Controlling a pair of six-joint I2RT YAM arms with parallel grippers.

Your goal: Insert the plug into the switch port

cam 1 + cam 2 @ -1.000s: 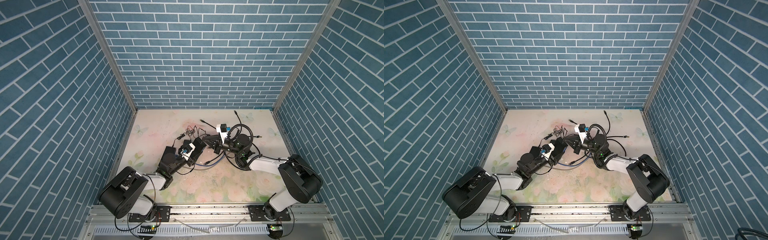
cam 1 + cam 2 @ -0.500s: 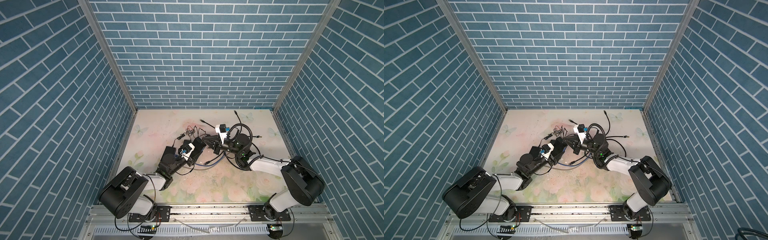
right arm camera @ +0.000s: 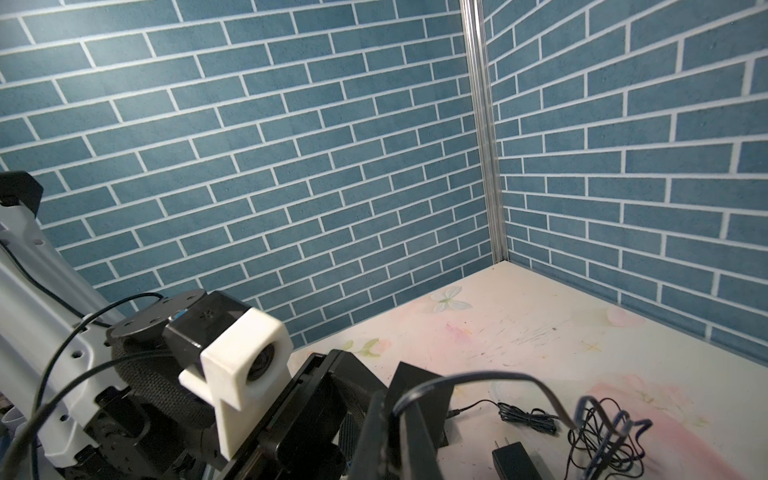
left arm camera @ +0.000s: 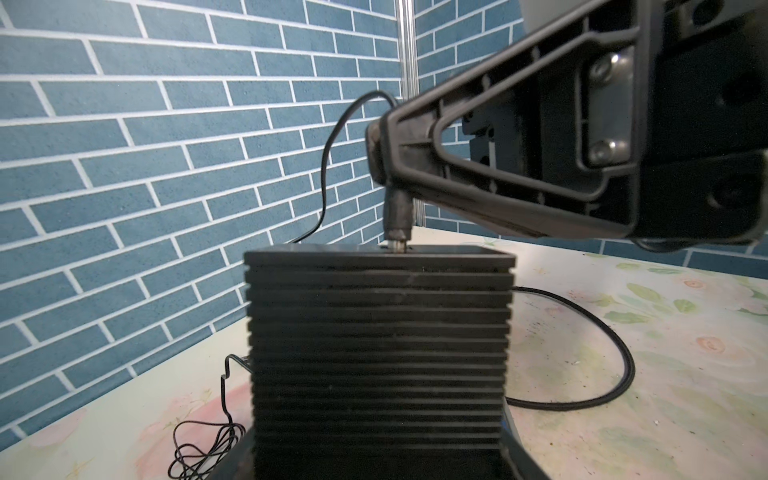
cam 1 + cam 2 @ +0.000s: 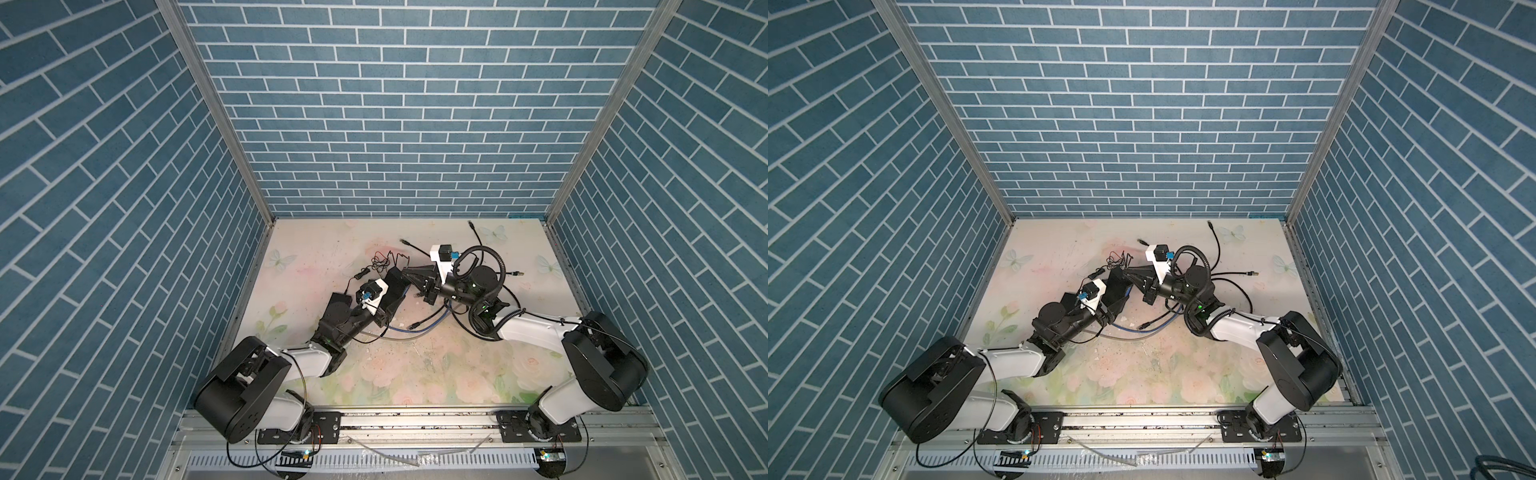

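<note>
The switch (image 4: pixel 378 353) is a black ribbed box, and my left gripper (image 4: pixel 378 457) is shut on its sides and holds it upright off the mat. In both top views it stands at the middle of the mat (image 5: pixel 395 286) (image 5: pixel 1116 291). My right gripper (image 4: pixel 386 162) reaches across from the right, shut on the plug (image 4: pixel 397 216). The plug points down, its metal tip touching the switch's top face at a small port. Its black cable (image 3: pixel 478 380) arches away from the right fingers (image 3: pixel 415 436). How deep the tip sits cannot be told.
A thin black wire bundle (image 3: pixel 602 432) and a power adapter (image 3: pixel 513 457) lie on the floral mat behind the switch. Loose black cables (image 5: pixel 473 232) and a blue cable (image 5: pixel 419 328) lie around the arms. Blue brick walls close in three sides.
</note>
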